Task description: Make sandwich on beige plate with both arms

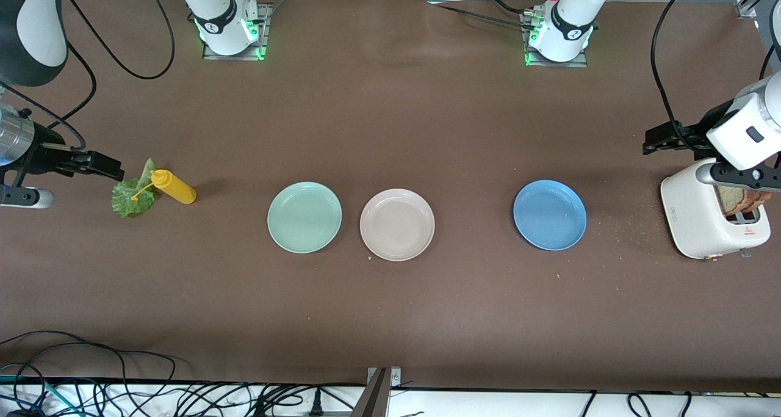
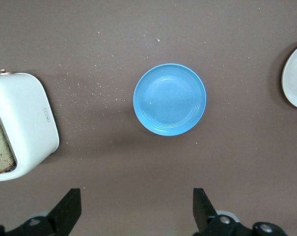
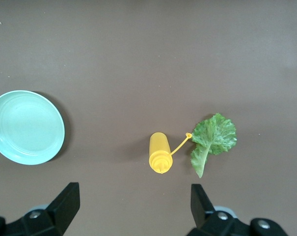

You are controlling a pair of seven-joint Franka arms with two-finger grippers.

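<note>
The beige plate (image 1: 397, 224) lies bare at the table's middle; its edge also shows in the left wrist view (image 2: 296, 76). Brown bread slices (image 1: 741, 200) (image 2: 0, 147) stand in the white toaster (image 1: 695, 215) at the left arm's end. A ruffled green lettuce leaf (image 1: 131, 196) (image 3: 214, 137) lies flat at the right arm's end. My left gripper (image 1: 650, 145) (image 2: 137, 199) hangs open and empty over the table beside the toaster. My right gripper (image 1: 113, 170) (image 3: 133, 194) hangs open and empty over the table beside the leaf.
A yellow squeeze bottle (image 1: 174, 187) (image 3: 159, 152) lies on its side touching the leaf. A mint-green plate (image 1: 304, 217) (image 3: 25, 127) sits beside the beige plate toward the right arm's end. A blue plate (image 1: 550, 215) (image 2: 170, 99) lies toward the toaster, with crumbs scattered between them.
</note>
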